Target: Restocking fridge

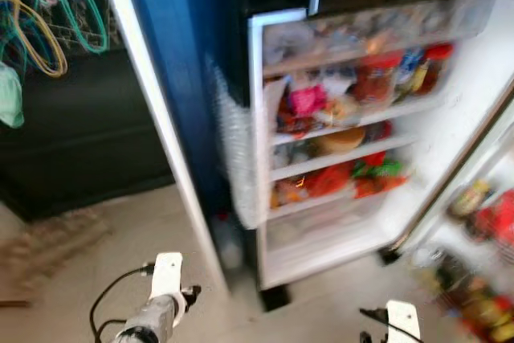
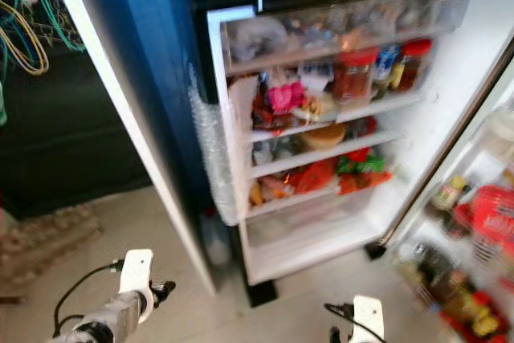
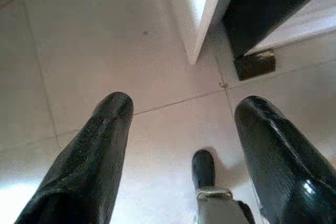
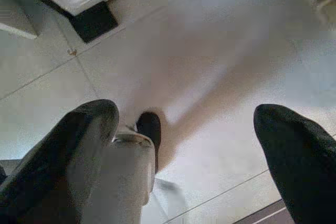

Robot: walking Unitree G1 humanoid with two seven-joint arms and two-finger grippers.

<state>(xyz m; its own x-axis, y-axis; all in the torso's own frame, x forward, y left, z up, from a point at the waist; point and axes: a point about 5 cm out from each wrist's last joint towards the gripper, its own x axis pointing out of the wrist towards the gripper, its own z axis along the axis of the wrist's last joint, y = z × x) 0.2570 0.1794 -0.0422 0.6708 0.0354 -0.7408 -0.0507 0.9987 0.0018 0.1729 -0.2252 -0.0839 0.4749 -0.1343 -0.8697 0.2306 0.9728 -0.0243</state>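
Fridge [image 1: 450, 166] stands open ahead of me, inner shelves packed with red-lidded jars [image 2: 352, 74]; labels too blurred to read. Left hand [image 3: 181, 129] and right hand [image 4: 186, 135] hang spread, empty, above the floor [image 3: 94, 45].

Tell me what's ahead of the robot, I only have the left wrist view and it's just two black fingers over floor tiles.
Observer: An open fridge stands ahead, its inner shelves packed with jars and packets.
Operator: Is the left gripper holding anything?
Observer: No. The left gripper is open over the floor, and the head view places it low, left of the fridge.
Operator: And the right one?
Observer: The right gripper is also open and empty, hanging above bare tiles.
Operator: Anything more to the right?
Observer: Yes, bottles and a red packet sit on shelves at the right edge, too blurred to name.
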